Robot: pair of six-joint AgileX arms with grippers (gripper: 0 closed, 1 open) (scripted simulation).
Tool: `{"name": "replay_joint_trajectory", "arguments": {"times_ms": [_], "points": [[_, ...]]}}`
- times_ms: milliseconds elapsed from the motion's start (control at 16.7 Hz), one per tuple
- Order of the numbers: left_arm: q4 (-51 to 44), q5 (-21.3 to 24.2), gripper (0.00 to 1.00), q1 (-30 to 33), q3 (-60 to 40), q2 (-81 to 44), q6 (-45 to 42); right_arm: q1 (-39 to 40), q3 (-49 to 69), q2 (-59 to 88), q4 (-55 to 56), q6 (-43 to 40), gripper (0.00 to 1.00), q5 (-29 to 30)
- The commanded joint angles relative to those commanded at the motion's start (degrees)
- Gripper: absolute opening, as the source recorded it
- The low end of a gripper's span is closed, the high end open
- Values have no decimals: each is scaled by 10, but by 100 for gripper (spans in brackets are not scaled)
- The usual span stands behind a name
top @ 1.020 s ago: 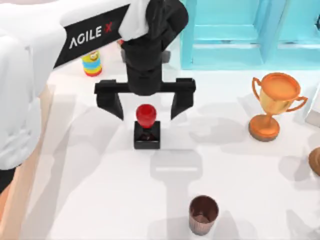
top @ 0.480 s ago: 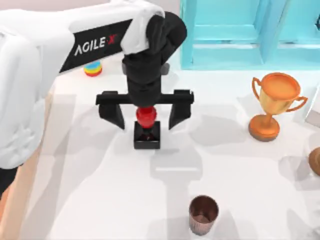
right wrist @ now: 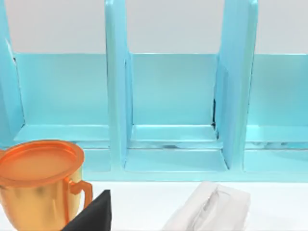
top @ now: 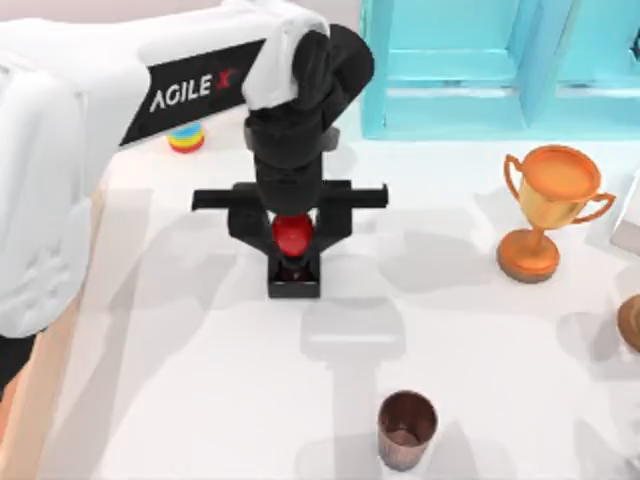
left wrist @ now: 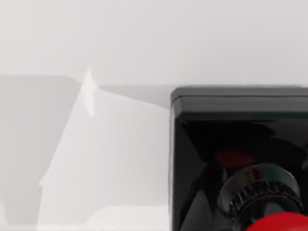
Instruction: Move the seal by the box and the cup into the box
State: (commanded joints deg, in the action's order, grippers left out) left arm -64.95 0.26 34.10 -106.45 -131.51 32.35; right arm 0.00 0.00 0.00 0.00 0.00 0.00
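The seal (top: 293,250), a red knob on a black square base, stands upright on the white table left of centre. My left gripper (top: 291,215) hangs straight over it, its fingers pressed against either side of the knob. The left wrist view looks down on the seal's black base (left wrist: 240,125) and red knob (left wrist: 284,222). The copper-brown cup (top: 406,428) stands upright near the front edge, apart from the seal. The box (top: 40,400) is a light-brown strip at the left edge, mostly hidden by my left arm. My right gripper (right wrist: 94,214) is parked facing the shelf.
A turquoise shelf unit (top: 480,60) runs along the back right. An orange-gold trophy (top: 550,205) stands at the right, also visible as the trophy (right wrist: 38,185) in the right wrist view. A striped ring-stack toy (top: 186,138) sits behind my left arm. A white crumpled object (right wrist: 207,209) lies before the shelf.
My left gripper came down over the seal and its fingers drew in from wide apart to the sides of the red knob. The seal and cup have not moved.
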Motion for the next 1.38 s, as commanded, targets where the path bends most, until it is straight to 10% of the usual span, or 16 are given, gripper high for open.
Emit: {"name": "replay_joint_trajectory", "arguments": {"times_ms": [240,1380], "points": [[0,0,0,0,0,0,0,0,0,0,0,0,100,0],[-150,-1,0,-121,-21,130,-119,0,0,0,0,0,100,0]]}}
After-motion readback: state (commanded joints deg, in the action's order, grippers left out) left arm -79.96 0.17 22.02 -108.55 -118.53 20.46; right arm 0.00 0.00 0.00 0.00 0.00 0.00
